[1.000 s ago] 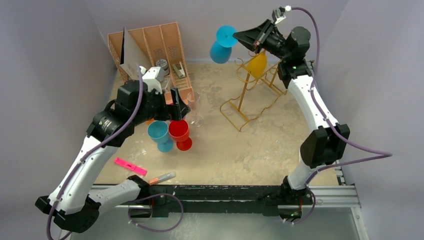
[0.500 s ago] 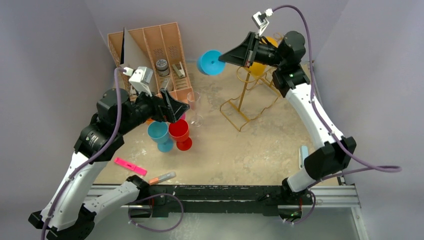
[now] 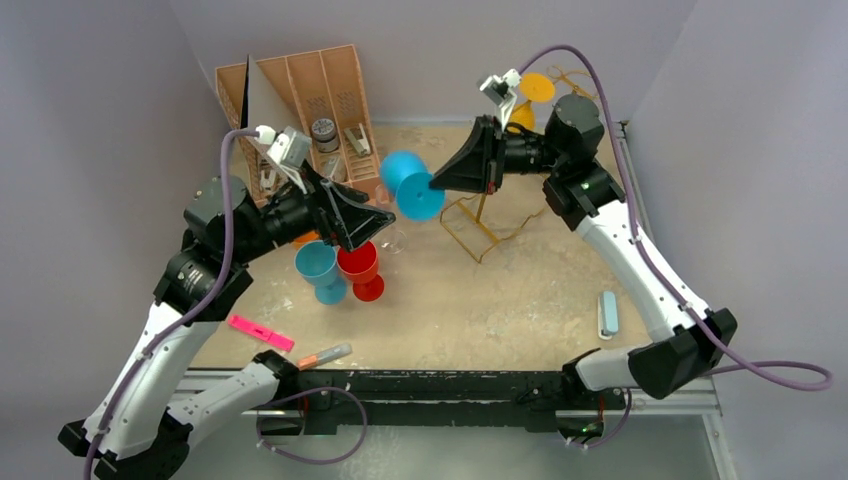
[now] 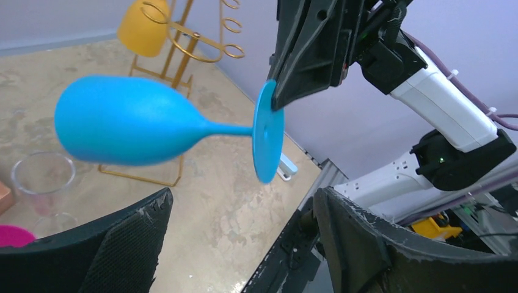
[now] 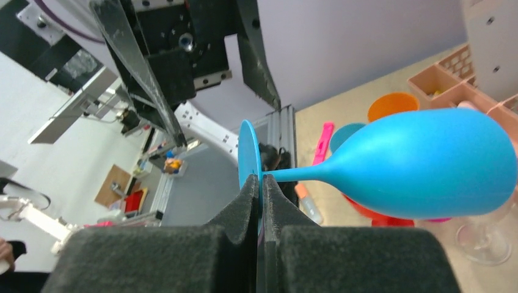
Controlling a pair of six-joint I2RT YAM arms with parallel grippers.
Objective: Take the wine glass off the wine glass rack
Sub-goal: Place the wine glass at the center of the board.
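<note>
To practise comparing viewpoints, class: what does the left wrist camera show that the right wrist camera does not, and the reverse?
Only left wrist: the gold wine glass rack with a yellow glass hanging on it. Only right wrist: an orange cup and a pink marker on the table. Both: the blue wine glass, its foot pinched by the right gripper.

The left arm [image 3: 150, 350] and right arm [image 3: 640, 265] wear white shells over black joints (purple cables trailing).

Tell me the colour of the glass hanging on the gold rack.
Yellow-orange; that glass shows best in the left wrist view.
</note>
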